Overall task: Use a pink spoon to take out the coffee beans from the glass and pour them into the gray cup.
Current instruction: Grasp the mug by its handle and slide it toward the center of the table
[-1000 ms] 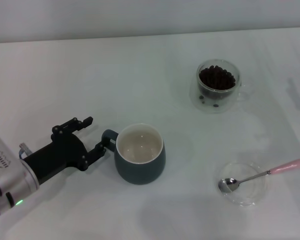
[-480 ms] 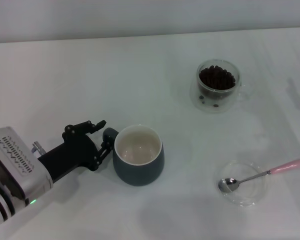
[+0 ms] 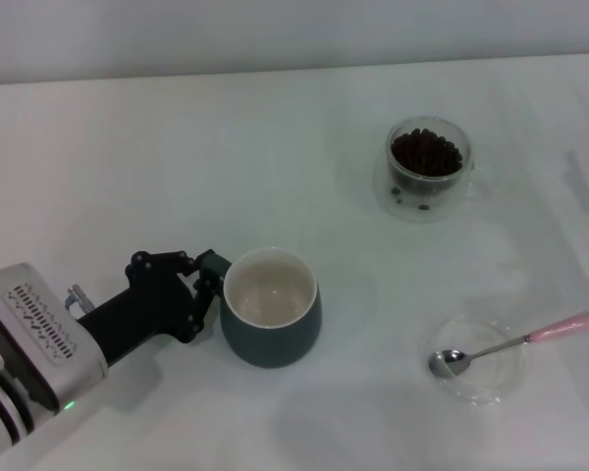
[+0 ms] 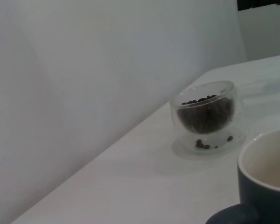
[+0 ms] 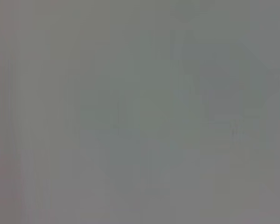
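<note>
The gray cup (image 3: 271, 324) stands upright at centre-left, its cream inside bare. My left gripper (image 3: 202, 278) reaches in from the left and is shut on the cup's loop handle (image 3: 214, 263). The left wrist view shows the cup's rim (image 4: 266, 163) close up. The glass (image 3: 427, 167), heaped with coffee beans (image 3: 426, 153), stands at the far right on a clear saucer holding a few stray beans. The pink spoon (image 3: 510, 342) lies at the near right, its metal bowl resting in a shallow clear dish (image 3: 481, 388) and its pink handle pointing right. My right gripper is out of view.
The white table (image 3: 128, 147) runs back to a pale wall. The glass (image 4: 206, 112) and its saucer appear beyond the cup in the left wrist view. The right wrist view is a blank grey field.
My left gripper slid right toward the cup and its fingers narrowed from wide open to a grip on the handle. The cup shifted slightly left.
</note>
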### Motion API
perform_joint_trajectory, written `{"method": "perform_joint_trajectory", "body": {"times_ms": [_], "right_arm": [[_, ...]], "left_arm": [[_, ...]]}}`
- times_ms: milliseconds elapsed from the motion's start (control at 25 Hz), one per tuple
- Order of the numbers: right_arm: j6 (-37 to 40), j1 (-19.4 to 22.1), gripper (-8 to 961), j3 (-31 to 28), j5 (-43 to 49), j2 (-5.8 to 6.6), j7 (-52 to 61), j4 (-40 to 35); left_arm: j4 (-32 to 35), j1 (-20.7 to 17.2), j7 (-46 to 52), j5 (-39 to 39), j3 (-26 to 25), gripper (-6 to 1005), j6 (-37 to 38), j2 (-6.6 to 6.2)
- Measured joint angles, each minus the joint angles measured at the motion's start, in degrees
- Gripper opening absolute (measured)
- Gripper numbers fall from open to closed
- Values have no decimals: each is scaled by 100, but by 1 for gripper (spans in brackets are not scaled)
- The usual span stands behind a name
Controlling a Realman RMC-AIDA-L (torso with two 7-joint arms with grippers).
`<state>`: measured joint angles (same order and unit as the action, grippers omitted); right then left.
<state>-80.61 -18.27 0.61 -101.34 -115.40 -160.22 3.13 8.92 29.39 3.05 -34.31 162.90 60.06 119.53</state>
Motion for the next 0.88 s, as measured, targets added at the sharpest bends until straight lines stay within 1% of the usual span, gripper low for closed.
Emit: {"method": "perform_joint_trajectory", "body": {"times_ms": [80, 160, 640, 880], "right_arm": [[3, -1, 841, 0, 0, 0, 0, -5], [8, -1, 840, 0, 0, 0, 0, -6], [46, 6, 837, 0, -9, 9, 0, -12], [54, 1, 835, 0, -10, 9, 0, -14]], "left_arm": [[0, 0, 0, 0, 0, 163, 0, 0], [45, -110, -113, -219, 5, 119, -1, 6], [237, -318, -144, -307, 6, 118, 40, 9], [405, -525, -147, -611, -65, 117, 35, 4]]}}
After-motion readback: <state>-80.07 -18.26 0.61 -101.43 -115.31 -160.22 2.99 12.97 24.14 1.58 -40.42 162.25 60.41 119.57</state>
